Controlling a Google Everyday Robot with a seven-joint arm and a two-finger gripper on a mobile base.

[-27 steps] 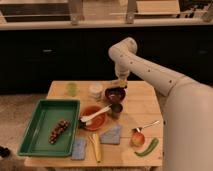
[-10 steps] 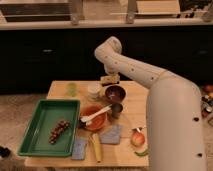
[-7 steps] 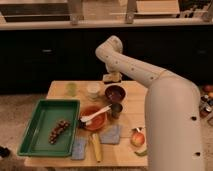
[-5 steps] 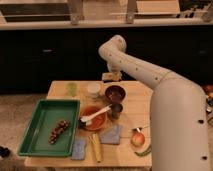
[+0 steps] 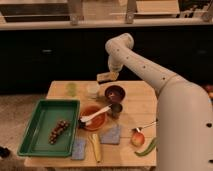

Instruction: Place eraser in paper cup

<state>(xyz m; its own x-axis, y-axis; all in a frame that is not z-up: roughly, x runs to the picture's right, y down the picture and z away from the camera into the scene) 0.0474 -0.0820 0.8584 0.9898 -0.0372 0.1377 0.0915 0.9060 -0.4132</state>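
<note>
My gripper (image 5: 109, 74) hangs at the back of the wooden table (image 5: 142, 107), shut on the eraser (image 5: 107, 77), a small flat tan block held level in the air. The paper cup (image 5: 92, 89), short and whitish, stands on the table just below and to the left of the eraser. The eraser is above the cup's right side and is not touching it. The arm comes down from the right.
A pale green cup (image 5: 72, 88) stands left of the paper cup. A dark bowl (image 5: 115, 93), a metallic cup (image 5: 115, 109) and an orange bowl with a white spoon (image 5: 94, 118) sit close in front. A green tray (image 5: 47, 125) lies at left; blue pads (image 5: 111, 135), a banana (image 5: 95, 146) and an apple (image 5: 137, 138) lie at the front.
The gripper, holding the eraser, has swung left from above the dark bowl to beside the paper cup. In the last second it has only shifted slightly.
</note>
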